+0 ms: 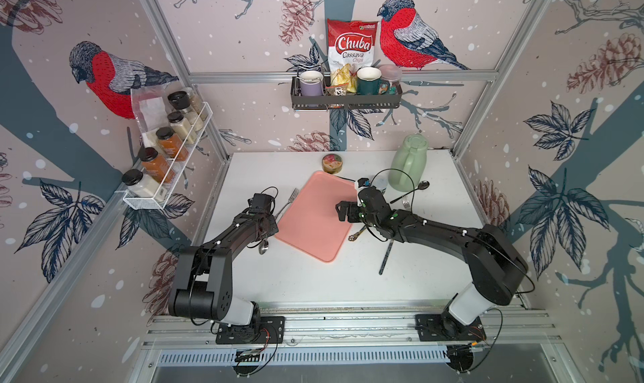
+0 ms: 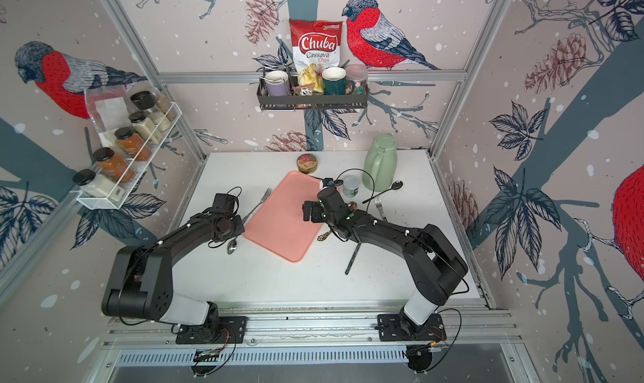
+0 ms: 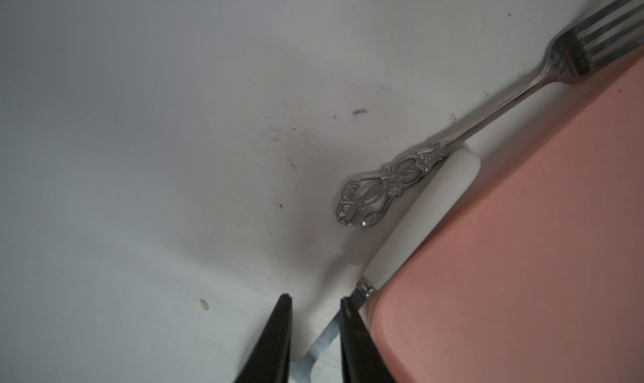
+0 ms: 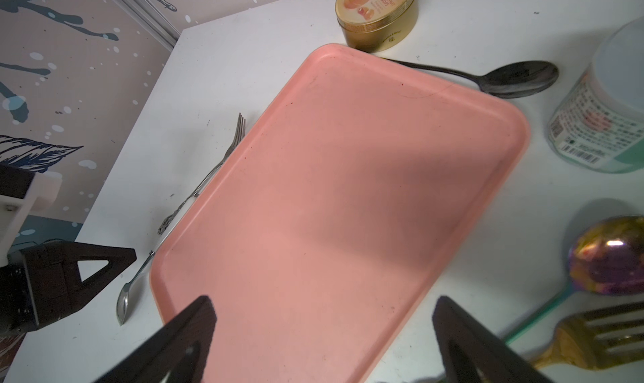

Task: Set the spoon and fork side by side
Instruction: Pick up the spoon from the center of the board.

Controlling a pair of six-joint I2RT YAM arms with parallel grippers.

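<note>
A silver fork [image 3: 463, 133] with an ornate handle lies on the white table along the left edge of the pink tray [image 3: 522, 224]. It shows in both top views [image 1: 291, 200] [image 2: 259, 201]. A spoon [image 3: 418, 221] with a white handle lies beside the fork against the tray rim, its bowl [image 1: 263, 248] toward the table's front. My left gripper [image 3: 315, 299] moves, part open, just above the spoon's thin metal neck, not yet touching it. My right gripper [image 4: 322, 304] hangs open over the tray's right edge [image 1: 343, 212], holding nothing.
A black spoon [image 1: 423, 185], a second silver fork [image 1: 406, 201], a gold-handled piece [image 1: 357, 234] and a dark utensil [image 1: 386, 255] lie right of the tray. A green jug [image 1: 407, 163], a small jar [image 2: 351, 186] and a gold tin [image 1: 332, 164] stand behind.
</note>
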